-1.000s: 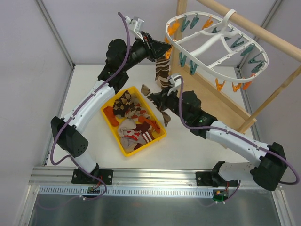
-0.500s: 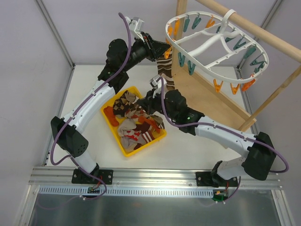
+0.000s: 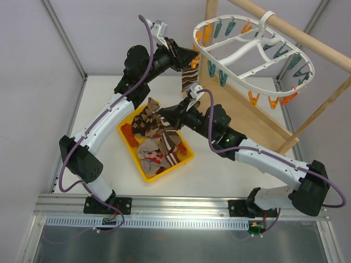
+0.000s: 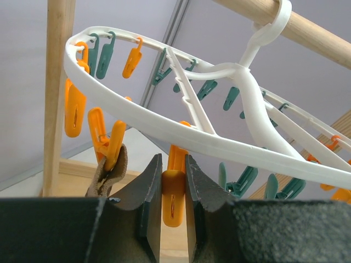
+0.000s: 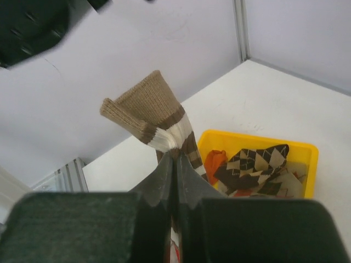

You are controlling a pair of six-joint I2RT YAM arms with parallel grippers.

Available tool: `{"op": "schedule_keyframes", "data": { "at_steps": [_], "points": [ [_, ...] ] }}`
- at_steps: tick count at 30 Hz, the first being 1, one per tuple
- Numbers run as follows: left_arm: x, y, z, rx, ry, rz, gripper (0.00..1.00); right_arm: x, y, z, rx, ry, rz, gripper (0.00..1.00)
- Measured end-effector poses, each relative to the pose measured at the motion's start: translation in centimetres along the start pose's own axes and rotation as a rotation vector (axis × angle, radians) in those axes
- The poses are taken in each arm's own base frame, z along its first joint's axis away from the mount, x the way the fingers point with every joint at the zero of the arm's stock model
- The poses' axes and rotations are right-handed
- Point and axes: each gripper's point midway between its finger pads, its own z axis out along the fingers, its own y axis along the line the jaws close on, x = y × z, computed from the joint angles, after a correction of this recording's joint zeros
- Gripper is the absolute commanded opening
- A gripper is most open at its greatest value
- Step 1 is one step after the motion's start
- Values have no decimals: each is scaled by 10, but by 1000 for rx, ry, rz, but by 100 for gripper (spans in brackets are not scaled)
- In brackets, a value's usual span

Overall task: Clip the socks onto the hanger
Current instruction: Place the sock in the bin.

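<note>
The white oval hanger hangs from a wooden pole, with orange and teal clothespins round its rim. My left gripper is raised at its left end, shut on an orange clothespin. Beside it, another orange pin holds a brown sock that dangles below the rim. My right gripper is over the yellow tray, shut on a brown-and-white striped sock whose tan cuff sticks up above the jaws. More argyle and orange-red socks lie in the tray.
The yellow tray sits on the white table left of centre. The wooden stand's board and slanted pole stand at the back right under the hanger. Grey walls close in the left and back.
My right gripper has moved left from below the hanging sock to over the tray and now holds a striped sock. The left gripper has stayed at the clothespin.
</note>
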Motion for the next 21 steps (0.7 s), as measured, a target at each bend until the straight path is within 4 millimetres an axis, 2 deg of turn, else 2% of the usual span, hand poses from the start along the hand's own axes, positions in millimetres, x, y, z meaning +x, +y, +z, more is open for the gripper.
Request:
{"op": "schedule_keyframes", "data": {
  "at_steps": [2, 4, 7, 8, 10, 11, 12, 14, 16, 18, 21],
  "points": [
    [0, 0, 0, 0, 0, 0, 8, 19, -7, 4, 11, 30, 3, 1],
    [0, 0, 0, 0, 0, 0, 8, 48, -17, 7, 30, 85, 3, 1],
    [0, 0, 0, -1, 0, 3, 8, 101, -35, 7, 69, 207, 4, 30],
    [0, 0, 0, -1, 1, 3, 8, 115, -39, 5, 81, 244, 3, 52],
    [1, 1, 0, -2, 2, 7, 8, 141, -48, -1, 108, 329, 2, 63],
    [1, 1, 0, -3, 3, 10, 8, 149, -50, -6, 119, 363, -7, 73],
    [1, 2, 0, -4, 5, 14, 8, 150, -52, -10, 127, 378, -20, 75],
    [3, 3, 0, -6, 10, 20, 8, 146, -56, -19, 158, 395, -69, 76],
    [4, 3, 0, -8, 14, 23, 8, 132, -58, -28, 189, 389, -122, 76],
    [5, 4, 0, -10, 17, 23, 8, 101, -59, -35, 229, 340, -175, 75],
    [5, 4, 0, -12, 18, 23, 8, 32, -57, -41, 295, 204, -251, 71]
  ]
}}
